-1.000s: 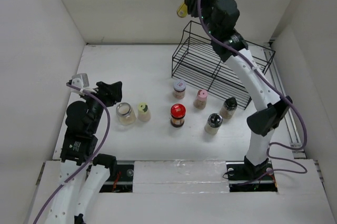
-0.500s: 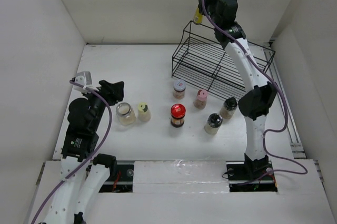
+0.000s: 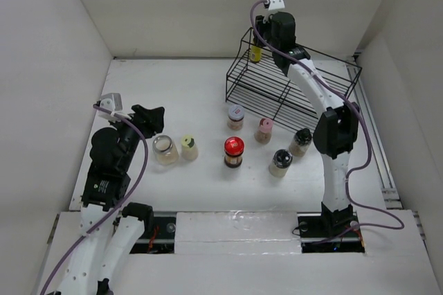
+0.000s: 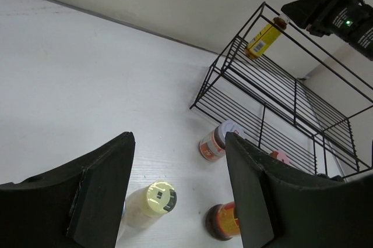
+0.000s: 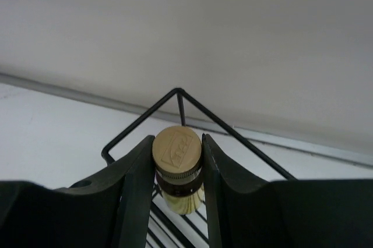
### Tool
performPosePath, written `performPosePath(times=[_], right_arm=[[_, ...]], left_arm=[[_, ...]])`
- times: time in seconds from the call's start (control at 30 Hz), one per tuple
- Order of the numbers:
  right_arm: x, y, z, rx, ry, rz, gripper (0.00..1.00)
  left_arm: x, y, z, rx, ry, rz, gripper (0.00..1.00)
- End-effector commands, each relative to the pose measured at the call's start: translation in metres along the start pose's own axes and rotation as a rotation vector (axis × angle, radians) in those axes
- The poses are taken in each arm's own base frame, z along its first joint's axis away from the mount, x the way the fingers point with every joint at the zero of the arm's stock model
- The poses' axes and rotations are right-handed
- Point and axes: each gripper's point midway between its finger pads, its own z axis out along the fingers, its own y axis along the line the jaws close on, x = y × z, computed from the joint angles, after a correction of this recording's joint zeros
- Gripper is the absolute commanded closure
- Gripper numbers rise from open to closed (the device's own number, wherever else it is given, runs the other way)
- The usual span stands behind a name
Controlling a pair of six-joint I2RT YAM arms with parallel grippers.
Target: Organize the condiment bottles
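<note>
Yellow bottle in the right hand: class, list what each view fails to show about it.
- Right wrist: the right hand hides the yellow bottle below its cap; contact with the wire rack cannot be told.
- Top external: label too small to read.
- Left wrist: label print too small; whether its base touches a shelf is unclear.

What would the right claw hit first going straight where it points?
Likely the upper end rail of the black wire rack or the wall beyond it, past the tan-capped yellow bottle the right claw grips; depth unclear.
</note>
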Motion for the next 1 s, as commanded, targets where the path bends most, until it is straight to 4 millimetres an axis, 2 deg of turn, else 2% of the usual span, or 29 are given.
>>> performPosePath(times=[0.0,0.17,0.23,0.27,0.33,0.37,0.43,0.47,0.5,0.53,0.57,0.6,0.63,0.67,0.7,0.73,0.77,0.8,0.87,0.9,0.93,0.97], right_arm=[[-0.069,0.007,-0.020,-0.026,-0.188,0.024,0.69],[-0.051,0.007,-0.016,-0.024,-0.151,0.021,0.66],[-0.039,0.006,-0.014,-0.023,-0.125,0.019,0.52],[-0.039,0.006,-0.014,-0.023,-0.125,0.019,0.45],[-0.054,0.006,-0.023,-0.024,-0.151,0.021,0.30],[-0.059,0.006,-0.026,-0.025,-0.160,0.022,0.26],[-0.074,0.007,-0.035,-0.037,-0.186,0.023,0.19],[-0.091,0.007,-0.046,-0.038,-0.216,0.026,0.14],[-0.097,0.009,-0.053,-0.050,-0.219,0.025,0.12],[-0.107,0.008,-0.060,-0.051,-0.239,0.026,0.10],[-0.127,0.009,-0.077,-0.061,-0.270,0.027,0.06],[-0.133,0.008,-0.085,-0.062,-0.280,0.028,0.05],[-0.139,0.008,-0.093,-0.062,-0.292,0.029,0.05],[-0.133,0.007,-0.098,-0.062,-0.277,0.028,0.04],[-0.151,0.006,-0.120,-0.063,-0.310,0.030,0.04],[-0.150,0.010,-0.128,-0.072,-0.309,0.030,0.04],[-0.130,0.009,-0.130,-0.070,-0.265,0.027,0.04],[-0.141,0.014,-0.155,-0.091,-0.289,0.028,0.07],[-0.121,0.034,-0.173,-0.152,-0.251,0.021,0.13],[-0.076,0.044,-0.173,-0.172,-0.162,0.012,0.31],[-0.073,0.054,-0.192,-0.200,-0.162,0.022,0.41],[-0.057,0.083,-0.204,-0.266,-0.138,0.026,0.49]], left_arm=[[-0.002,-0.006,0.005,0.034,-0.009,0.019,0.41],[0.005,-0.006,0.011,0.037,0.024,0.019,0.39],[0.004,-0.006,0.012,0.037,0.025,0.028,0.39],[0.010,-0.005,0.015,0.034,0.051,0.028,0.39],[0.010,-0.005,0.018,0.029,0.060,0.028,0.38],[0.018,-0.002,0.022,0.022,0.095,0.037,0.38],[0.021,0.000,0.025,0.012,0.114,0.037,0.38],[0.021,-0.003,0.027,0.020,0.122,0.036,0.38],[0.028,0.001,0.030,0.007,0.148,0.036,0.38],[0.025,0.000,0.031,0.009,0.145,0.045,0.38],[0.027,0.001,0.031,0.005,0.153,0.045,0.38],[0.030,0.000,0.033,0.008,0.167,0.044,0.38],[0.026,-0.002,0.032,0.012,0.159,0.044,0.38],[0.026,-0.002,0.032,0.012,0.159,0.044,0.38],[0.026,-0.002,0.032,0.012,0.159,0.044,0.38],[0.027,-0.003,0.032,0.022,0.164,0.043,0.38],[0.029,-0.002,0.034,0.018,0.172,0.043,0.38],[0.029,-0.002,0.034,0.018,0.172,0.043,0.37],[0.033,-0.005,0.031,0.044,0.183,0.052,0.37],[0.029,-0.009,0.030,0.061,0.169,0.052,0.37],[0.026,-0.010,0.026,0.071,0.148,0.053,0.37],[0.025,-0.017,0.024,0.109,0.141,0.053,0.37]])
